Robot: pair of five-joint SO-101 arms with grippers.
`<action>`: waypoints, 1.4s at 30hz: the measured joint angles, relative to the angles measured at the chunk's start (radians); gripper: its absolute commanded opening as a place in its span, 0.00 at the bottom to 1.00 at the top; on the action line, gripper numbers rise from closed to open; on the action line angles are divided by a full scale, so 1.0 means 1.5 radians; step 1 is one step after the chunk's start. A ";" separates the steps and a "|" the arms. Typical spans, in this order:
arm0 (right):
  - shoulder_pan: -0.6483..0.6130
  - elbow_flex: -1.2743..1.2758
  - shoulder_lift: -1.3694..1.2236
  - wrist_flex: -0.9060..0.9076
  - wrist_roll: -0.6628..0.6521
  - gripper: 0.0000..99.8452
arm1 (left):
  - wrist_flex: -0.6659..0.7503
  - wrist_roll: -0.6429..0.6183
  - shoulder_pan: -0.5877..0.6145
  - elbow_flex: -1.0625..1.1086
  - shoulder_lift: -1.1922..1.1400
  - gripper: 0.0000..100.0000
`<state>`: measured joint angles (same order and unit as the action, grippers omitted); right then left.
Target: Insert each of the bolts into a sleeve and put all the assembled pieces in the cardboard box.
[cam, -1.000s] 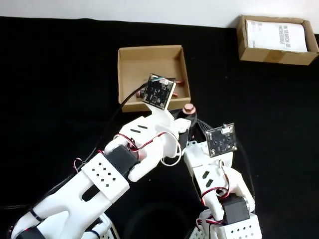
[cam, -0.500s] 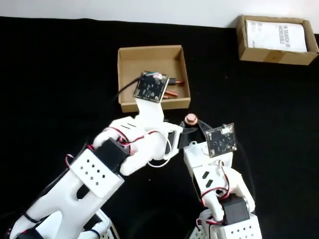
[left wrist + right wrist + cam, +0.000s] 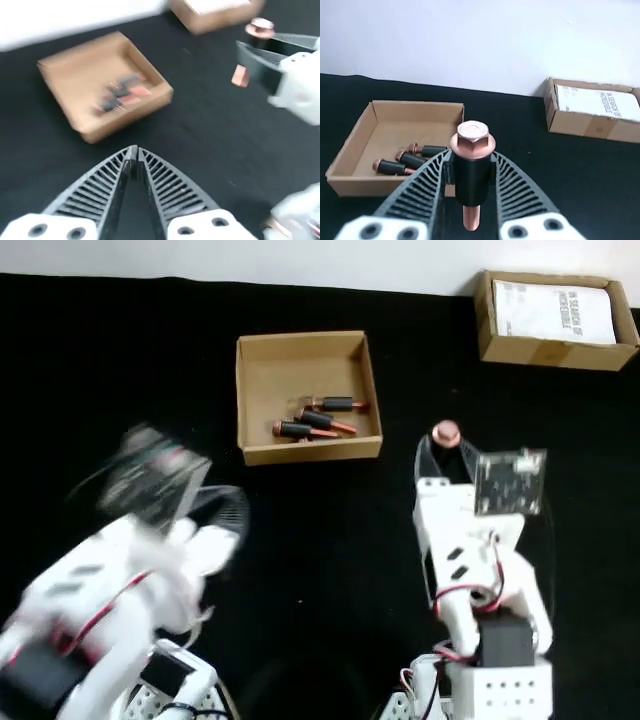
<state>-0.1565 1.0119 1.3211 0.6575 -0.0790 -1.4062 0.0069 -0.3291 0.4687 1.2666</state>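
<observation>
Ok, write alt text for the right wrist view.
The right gripper holds a copper bolt seated in a black sleeve, upright, head up. Behind it on the black table sits an open cardboard box holding three assembled pieces; a second box stands farther off.

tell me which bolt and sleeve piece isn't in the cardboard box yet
The piece held upright by the fingers of the right gripper, copper head up. The other three lie on their sides inside the cardboard box.

You have three sleeved bolts [image 3: 318, 420] lying flat in the open cardboard box [image 3: 310, 450], far centre; right of it, the right gripper [image 3: 470, 157] holds a fourth copper bolt [image 3: 472, 139] upright in its black sleeve [image 3: 471, 182]
</observation>
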 measured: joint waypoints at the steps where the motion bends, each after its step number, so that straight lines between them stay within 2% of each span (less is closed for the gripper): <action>1: -0.001 -0.032 -0.038 0.000 0.000 0.01 | 0.014 0.014 0.035 0.029 0.032 0.01; 6: -0.029 -0.208 -0.248 0.000 -0.005 0.01 | 0.125 0.033 0.216 0.238 0.207 0.01; 9: -0.059 -0.321 -0.388 -0.001 -0.061 0.01 | 0.212 0.033 0.283 0.381 0.319 0.01; 17: -0.157 -0.507 -0.776 -0.013 -0.236 0.01 | 0.397 0.033 0.317 0.675 0.351 0.01; 21: -0.170 -0.583 -0.949 -0.081 -0.382 0.01 | 0.516 0.014 0.347 0.801 0.345 0.01; 27: -0.170 -0.690 -1.158 -0.174 -0.591 0.01 | 0.512 -0.126 0.358 0.807 0.337 0.01; 29: -0.170 -0.719 -1.205 -0.181 -0.625 0.01 | 0.477 -0.173 0.361 0.807 0.337 0.01; 33: -0.173 -0.730 -1.236 -0.175 -0.645 0.01 | 0.463 -0.206 0.361 0.808 0.337 0.01; 36: -0.189 -0.739 -1.234 -0.085 -0.646 0.02 | 0.463 -0.211 0.361 0.808 0.337 0.01; 42: -0.211 -0.766 -1.194 0.115 -0.643 0.23 | 0.462 -0.211 0.361 0.808 0.337 0.01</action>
<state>-0.4726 -0.1373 -0.4695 0.8293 -1.0441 -0.7127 -0.3092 0.2125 1.6809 1.7714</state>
